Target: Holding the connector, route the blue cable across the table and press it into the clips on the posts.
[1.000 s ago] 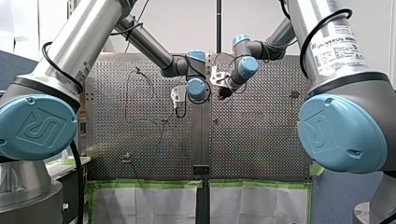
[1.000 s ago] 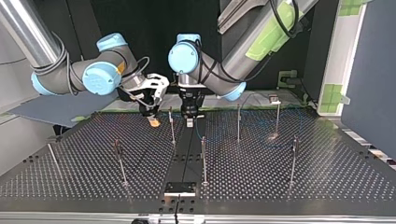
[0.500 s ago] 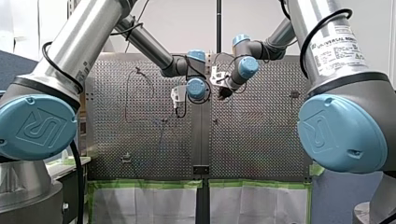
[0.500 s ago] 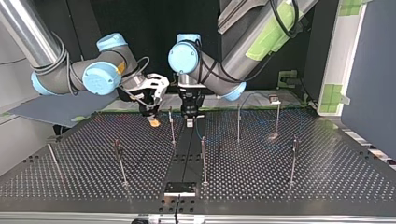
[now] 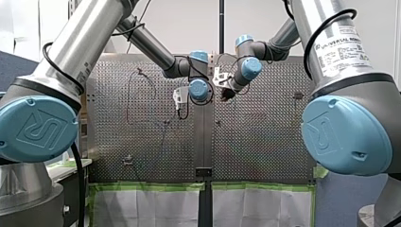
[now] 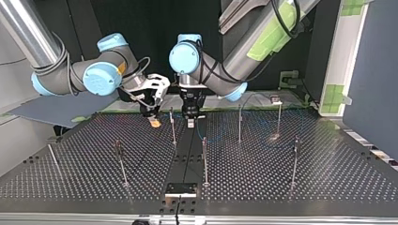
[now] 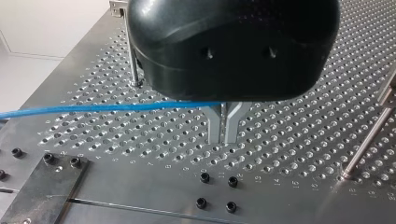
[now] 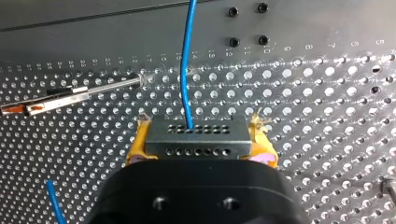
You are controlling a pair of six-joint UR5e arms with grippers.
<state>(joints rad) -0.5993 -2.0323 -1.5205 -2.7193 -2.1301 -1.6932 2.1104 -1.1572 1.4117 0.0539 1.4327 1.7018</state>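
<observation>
- Left wrist view: the black housing of my left gripper (image 7: 223,140) covers the roots of its metal fingers (image 7: 213,128), so where the blue cable (image 7: 107,108) meets them is hidden. The cable also runs off the picture's edge.
- Right wrist view: the housing of my right gripper (image 8: 198,135) hides the near part of the connector (image 8: 196,140).
- Top view: the clips on the posts (image 6: 173,126) are too small to tell.

Seven posts (image 6: 204,159) (thin), one cable (image 8: 187,60), one connector (image 8: 196,137)

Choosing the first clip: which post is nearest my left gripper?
The post standing between my left gripper and my right gripper in the top view; every other post stands clearly farther off.
</observation>
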